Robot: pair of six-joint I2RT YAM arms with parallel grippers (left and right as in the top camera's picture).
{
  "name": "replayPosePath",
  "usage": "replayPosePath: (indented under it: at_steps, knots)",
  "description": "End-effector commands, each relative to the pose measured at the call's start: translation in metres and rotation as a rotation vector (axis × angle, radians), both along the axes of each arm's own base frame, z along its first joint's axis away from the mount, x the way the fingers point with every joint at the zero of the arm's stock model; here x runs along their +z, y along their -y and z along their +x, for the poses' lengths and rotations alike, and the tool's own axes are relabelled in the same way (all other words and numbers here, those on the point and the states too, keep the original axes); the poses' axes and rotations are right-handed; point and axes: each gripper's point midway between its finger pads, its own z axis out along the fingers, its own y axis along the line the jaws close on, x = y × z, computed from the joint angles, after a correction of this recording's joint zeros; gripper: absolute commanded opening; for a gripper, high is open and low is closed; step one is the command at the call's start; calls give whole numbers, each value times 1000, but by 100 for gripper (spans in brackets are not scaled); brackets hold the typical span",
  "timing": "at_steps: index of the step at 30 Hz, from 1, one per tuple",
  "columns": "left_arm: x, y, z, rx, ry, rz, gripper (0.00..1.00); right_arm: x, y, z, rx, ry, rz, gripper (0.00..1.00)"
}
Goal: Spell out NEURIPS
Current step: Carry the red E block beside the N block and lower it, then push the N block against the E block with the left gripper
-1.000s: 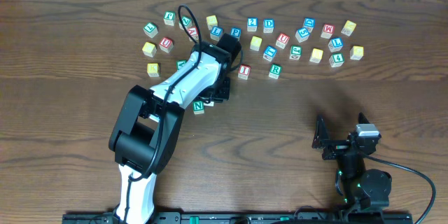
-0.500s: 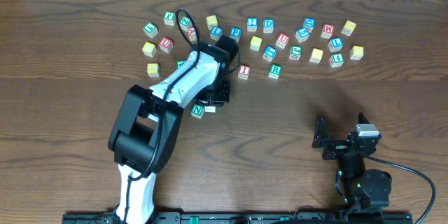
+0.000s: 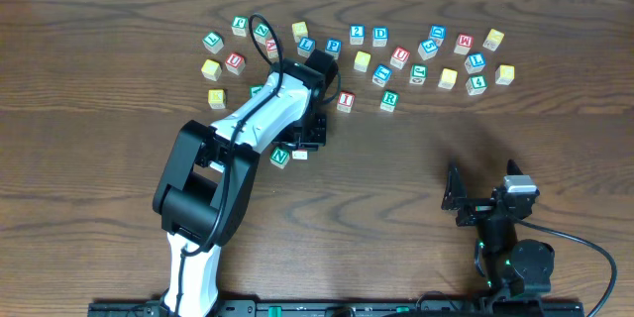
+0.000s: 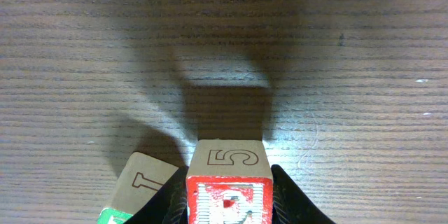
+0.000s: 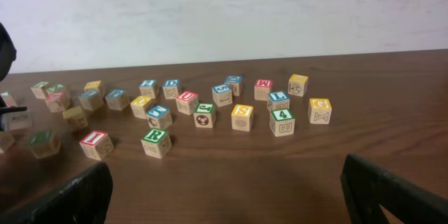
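Left pincer (image 4: 229,197): narrow, clamped on a red-framed cube (image 4: 227,157). The cube's bare side reads "5" in outline. The letter on the red face is cut off by the picture's lower edge and can't be read. The cube throws a dark square shadow on the wood just ahead of it.

Just left of it sits the N cube (image 4: 143,182), apart from the pincer. From the wrist only a bare side with an outlined "1" or "I" and a green corner show. From overhead its green N (image 3: 280,157) reads plainly, near the bench's middle and below the scatter.

The left arm (image 3: 263,119) covers the held cube from above, and it hides a green-edged cube at its left flank.

Right pincer (image 5: 225,171): wide, holding nothing, parked raised at the near right, well apart from every cube.

Readable in the loose scatter along the far side:
- red I cube (image 3: 345,101)
- green R cube (image 3: 388,101), near the I cube
- red U cube (image 3: 400,56)
- blue P cube (image 3: 334,47)
- blue 2 cube (image 3: 357,33), beside the blue D cube (image 3: 380,34)
- red W cube (image 3: 464,42)
- green 4 cube (image 5: 282,115)

Several yellow-framed cubes are too small to read.

Bench (image 3: 515,139): dark brown wood grain with fine scuffs. A pale blank wall (image 5: 224,14) stands behind it.
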Motion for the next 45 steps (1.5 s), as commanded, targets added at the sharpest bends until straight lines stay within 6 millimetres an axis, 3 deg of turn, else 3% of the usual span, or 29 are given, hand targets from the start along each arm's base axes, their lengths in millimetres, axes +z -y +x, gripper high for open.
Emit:
replayPosePath:
  at_steps: [1,10,14,18,22,24,30,34,40,45]
  knots:
    - [-17,-6,-8,-5,-38,27,35,-1,-1,0,8,-2,-8,99]
    - [-14,-5,-4,-31,-26,18,41,-1,-1,0,8,-2,-8,99]
    - [9,-1,26,-42,57,-24,41,-1,-1,0,8,-2,-7,99]
    - [38,-11,54,-17,148,-24,42,-1,-1,0,8,-2,-7,99]
    - [70,-38,73,29,226,4,42,-1,-1,0,8,-2,-8,99]
    - [92,-63,74,78,255,27,42,-1,-1,0,8,-2,-8,99]
    - [128,-129,44,243,200,68,37,-1,-1,0,8,-2,-7,99]
    - [118,-153,16,331,103,73,30,-1,-1,0,8,-2,-7,99]
    - [67,-137,-18,340,-41,-20,24,-1,-1,0,8,-2,-7,99]
    - [45,-129,-38,325,-98,-16,19,-1,-1,0,8,-2,-7,99]
